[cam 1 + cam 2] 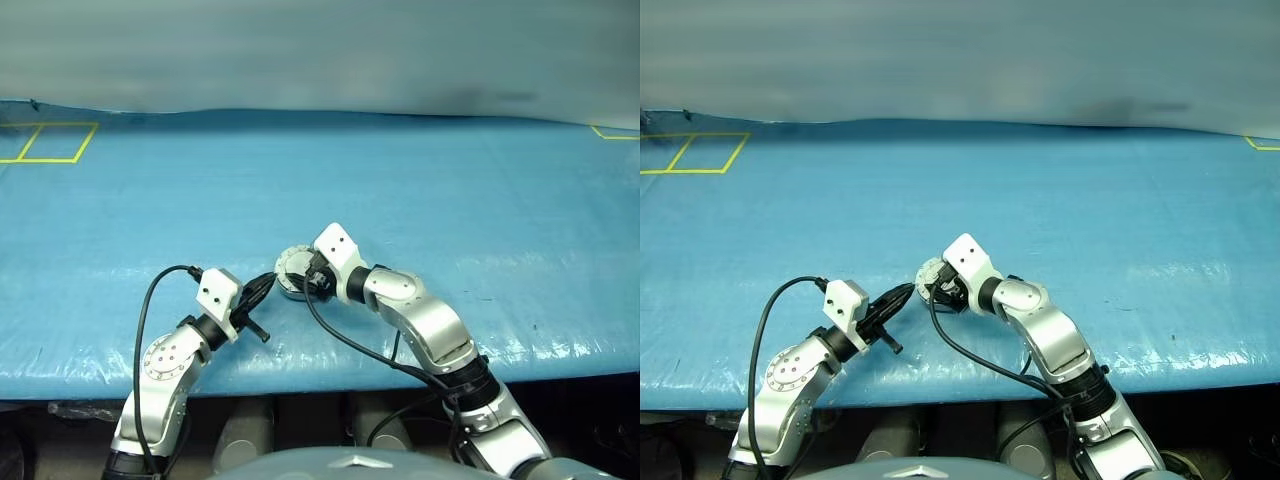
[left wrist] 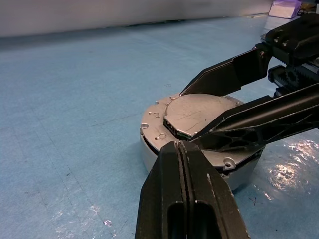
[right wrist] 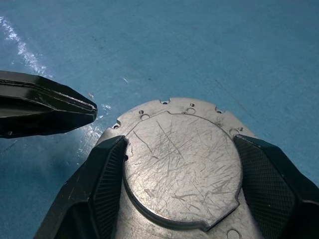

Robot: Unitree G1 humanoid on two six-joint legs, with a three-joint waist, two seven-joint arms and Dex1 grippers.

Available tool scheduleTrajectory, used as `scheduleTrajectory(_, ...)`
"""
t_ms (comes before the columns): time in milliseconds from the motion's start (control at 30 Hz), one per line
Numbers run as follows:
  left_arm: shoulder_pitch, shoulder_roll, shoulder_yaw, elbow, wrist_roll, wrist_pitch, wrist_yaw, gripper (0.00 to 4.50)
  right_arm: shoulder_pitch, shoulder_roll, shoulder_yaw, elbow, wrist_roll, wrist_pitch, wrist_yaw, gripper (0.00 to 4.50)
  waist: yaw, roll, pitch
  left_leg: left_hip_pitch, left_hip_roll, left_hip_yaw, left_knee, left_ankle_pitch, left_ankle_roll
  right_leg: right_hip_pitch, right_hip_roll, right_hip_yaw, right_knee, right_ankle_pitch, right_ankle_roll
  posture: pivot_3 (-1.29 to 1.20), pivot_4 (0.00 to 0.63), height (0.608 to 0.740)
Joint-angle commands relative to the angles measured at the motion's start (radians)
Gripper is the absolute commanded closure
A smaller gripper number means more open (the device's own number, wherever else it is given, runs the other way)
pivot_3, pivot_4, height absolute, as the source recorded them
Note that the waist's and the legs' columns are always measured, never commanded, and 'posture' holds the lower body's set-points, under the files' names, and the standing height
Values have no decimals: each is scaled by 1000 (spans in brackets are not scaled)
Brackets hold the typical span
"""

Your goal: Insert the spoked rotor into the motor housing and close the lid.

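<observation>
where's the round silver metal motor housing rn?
The round silver metal motor housing sits lid-down-shut on the blue table cover near its front edge, centre, between the right gripper's spread fingers, with the shut left gripper just beside it.

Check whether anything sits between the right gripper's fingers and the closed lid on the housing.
Nothing visible does. The right gripper straddles the lid, one finger on each side of its raised centre, with no loose part between. The left gripper, shut, points at the motor housing rim from the side, outside that gap.
</observation>
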State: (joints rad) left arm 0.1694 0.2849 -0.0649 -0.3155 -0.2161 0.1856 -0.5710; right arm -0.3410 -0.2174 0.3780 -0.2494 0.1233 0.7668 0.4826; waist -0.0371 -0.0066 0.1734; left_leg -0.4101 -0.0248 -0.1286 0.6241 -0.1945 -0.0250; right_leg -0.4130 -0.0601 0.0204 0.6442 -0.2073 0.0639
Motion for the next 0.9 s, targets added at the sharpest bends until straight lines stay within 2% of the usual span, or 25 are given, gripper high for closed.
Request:
scheduleTrajectory(33,-1,10,0,-26,-14,-18,-5,4500,4,28,-16,14,13,12,-16,1405,0,0,0,0,0,0,0,0,0,0,0,0,0,0,0,0,150,740)
scheduleTrajectory(333,-11,14,-3,-27,-15,-14,-4,4500,2,47,10,43,-33,-3,-60,1405,-2,0,0,1,0,0,0,0,0,0,0,0,0,0,0,0,150,740)
scheduleTrajectory(767,-28,7,-5,-22,-9,-15,15,4500,33,-7,32,75,-28,-96,29,1405,-1,0,0,1,0,0,0,0,0,0,0,0,0,0,0,0,150,740)
scheduleTrajectory(900,-63,-15,9,-32,-25,45,61,4500,45,-3,26,70,-25,-92,28,1405,1,0,0,1,0,0,-1,0,0,0,0,0,-1,0,0,0,150,740)
